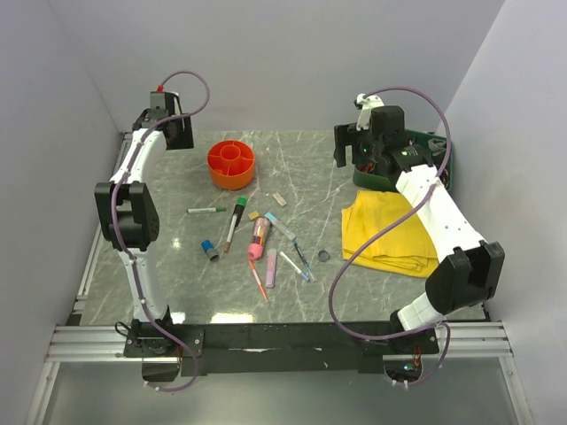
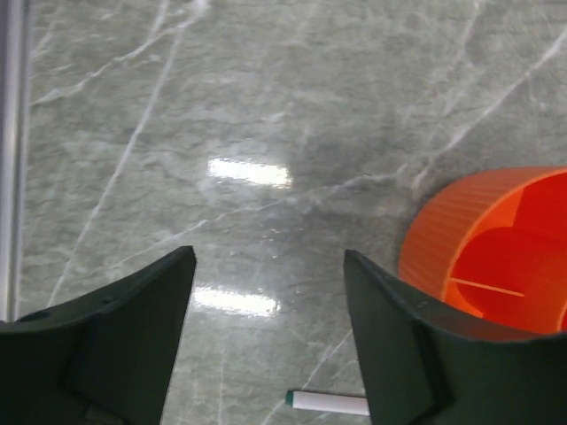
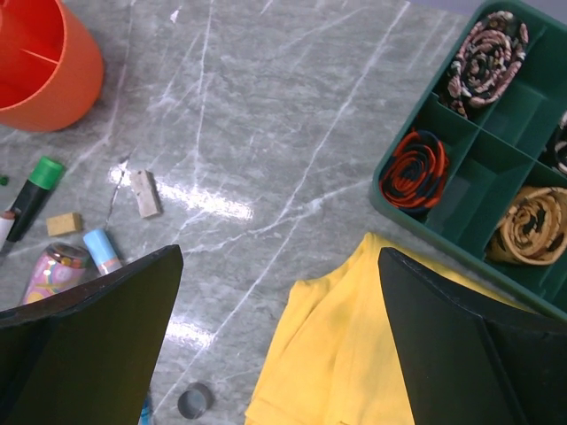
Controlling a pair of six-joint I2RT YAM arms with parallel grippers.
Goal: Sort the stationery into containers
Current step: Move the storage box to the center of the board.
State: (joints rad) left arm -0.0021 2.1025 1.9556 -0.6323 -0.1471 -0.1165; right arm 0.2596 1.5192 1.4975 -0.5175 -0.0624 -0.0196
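Observation:
The stationery lies scattered mid-table: a white pen with a green tip [image 1: 206, 211] [image 2: 328, 403], a green-capped marker [image 1: 237, 212] [image 3: 35, 190], a pink tube [image 1: 259, 237] [image 3: 51, 271], a blue cap [image 1: 209, 249], a dark disc [image 1: 323, 258] [image 3: 194, 401] and small erasers [image 3: 146, 193]. The orange organiser [image 1: 231, 164] [image 2: 496, 257] [image 3: 44, 62] stands at the back. The green tray [image 1: 436, 152] [image 3: 443, 239] is at the back right. My left gripper [image 1: 177, 137] [image 2: 267, 258] hangs open and empty left of the organiser. My right gripper [image 1: 359, 158] [image 3: 279, 257] hangs open and empty beside the tray.
A yellow cloth [image 1: 390, 230] [image 3: 354, 354] lies crumpled in front of the tray. Coiled bands [image 3: 416, 168] fill several tray cells. White walls close the table on the left, back and right.

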